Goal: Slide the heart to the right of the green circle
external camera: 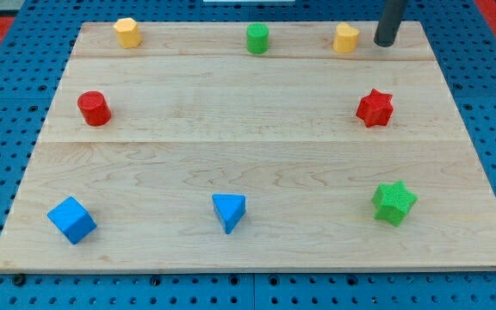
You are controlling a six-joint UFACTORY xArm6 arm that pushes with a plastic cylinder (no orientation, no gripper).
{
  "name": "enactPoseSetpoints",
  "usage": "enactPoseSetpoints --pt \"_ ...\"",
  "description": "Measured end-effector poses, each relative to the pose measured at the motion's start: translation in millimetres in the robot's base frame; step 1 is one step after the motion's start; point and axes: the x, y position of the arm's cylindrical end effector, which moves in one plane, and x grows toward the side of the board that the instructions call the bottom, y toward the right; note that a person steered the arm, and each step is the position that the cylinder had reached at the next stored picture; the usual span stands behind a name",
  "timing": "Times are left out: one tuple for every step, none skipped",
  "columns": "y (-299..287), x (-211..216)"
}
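The yellow heart sits near the board's top edge, right of centre. The green circle, a short cylinder, stands about a hundred pixels to the heart's left, on the same line. My tip is just to the right of the yellow heart, a small gap apart from it. The rod rises out of the view's top.
A yellow hexagon is at the top left. A red cylinder is at the left, a red star at the right. Along the bottom are a blue cube, a blue triangle and a green star. The wooden board lies on blue pegboard.
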Motion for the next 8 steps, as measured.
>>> enactPoseSetpoints --pt "-82.3 4.4" --pt "-28.7 26.5" --pt "-45.3 -11.4" --pt "-64.6 -31.0" --pt "-61.8 -38.6" --pt "-127.7 -16.8" --pt "-191.6 12.3" --pt "-203.8 65.9"
